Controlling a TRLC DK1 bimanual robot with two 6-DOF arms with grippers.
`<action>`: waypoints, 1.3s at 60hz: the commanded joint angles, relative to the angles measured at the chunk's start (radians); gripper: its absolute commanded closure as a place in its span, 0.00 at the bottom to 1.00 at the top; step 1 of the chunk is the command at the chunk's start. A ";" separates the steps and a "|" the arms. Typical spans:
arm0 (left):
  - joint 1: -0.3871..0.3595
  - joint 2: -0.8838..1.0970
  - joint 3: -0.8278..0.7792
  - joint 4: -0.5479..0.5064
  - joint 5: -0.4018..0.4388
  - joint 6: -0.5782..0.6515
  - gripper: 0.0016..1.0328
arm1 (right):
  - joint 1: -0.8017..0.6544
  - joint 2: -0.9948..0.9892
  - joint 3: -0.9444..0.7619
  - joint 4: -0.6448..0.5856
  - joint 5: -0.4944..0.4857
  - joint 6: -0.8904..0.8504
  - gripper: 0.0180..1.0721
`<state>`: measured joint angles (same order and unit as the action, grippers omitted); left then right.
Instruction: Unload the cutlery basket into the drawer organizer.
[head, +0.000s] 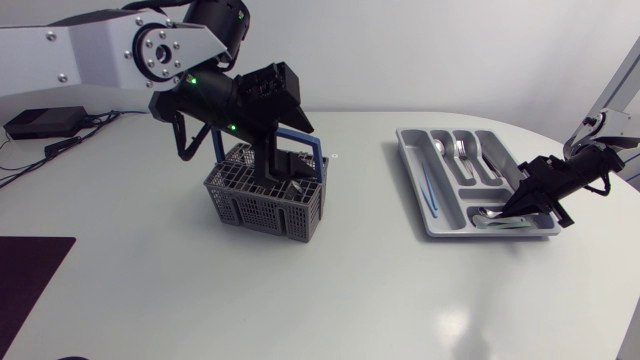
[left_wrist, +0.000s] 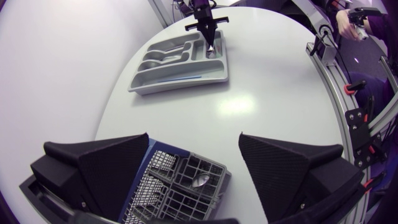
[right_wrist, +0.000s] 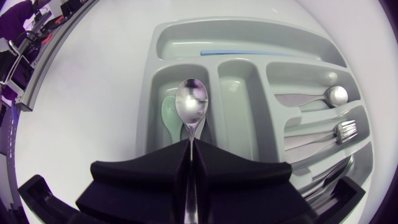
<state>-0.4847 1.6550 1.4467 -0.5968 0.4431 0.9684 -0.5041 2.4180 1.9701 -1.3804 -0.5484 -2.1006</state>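
Note:
The grey cutlery basket (head: 265, 195) with a blue handle stands left of the table's middle. My left gripper (head: 268, 172) hangs right over it, fingers wide open. In the left wrist view the basket (left_wrist: 186, 190) lies between and below the open fingers (left_wrist: 112, 165), and a spoon (left_wrist: 200, 181) rests inside it. The grey drawer organizer (head: 415, 185) sits at the right. My right gripper (head: 512, 208) is at its near right corner, shut on a metal spoon (right_wrist: 191, 102). The spoon hangs over a compartment that holds a pale green spoon (right_wrist: 168, 115).
Other organizer compartments hold a blue utensil (right_wrist: 249, 53), a spoon (right_wrist: 336, 94) and a fork (right_wrist: 345, 129). A black box with cables (head: 40, 122) lies at the back left. A dark mat (head: 30, 270) covers the front left corner.

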 joint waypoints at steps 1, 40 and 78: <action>0.000 0.023 0.038 -0.014 -0.006 -0.013 0.03 | -0.008 0.021 0.000 -0.009 0.007 -0.049 0.93; -0.049 0.002 0.053 -0.035 -0.064 -0.042 0.03 | -0.016 -0.131 -0.086 0.026 -0.028 -0.035 0.09; -0.089 -0.241 -0.296 0.011 -0.359 0.489 0.07 | 0.226 -0.728 -0.669 0.340 -0.171 0.277 0.07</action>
<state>-0.5781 1.4311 1.1980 -0.6125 0.0994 1.3396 -0.3321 1.7664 1.4242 -1.1118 -0.7082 -1.9339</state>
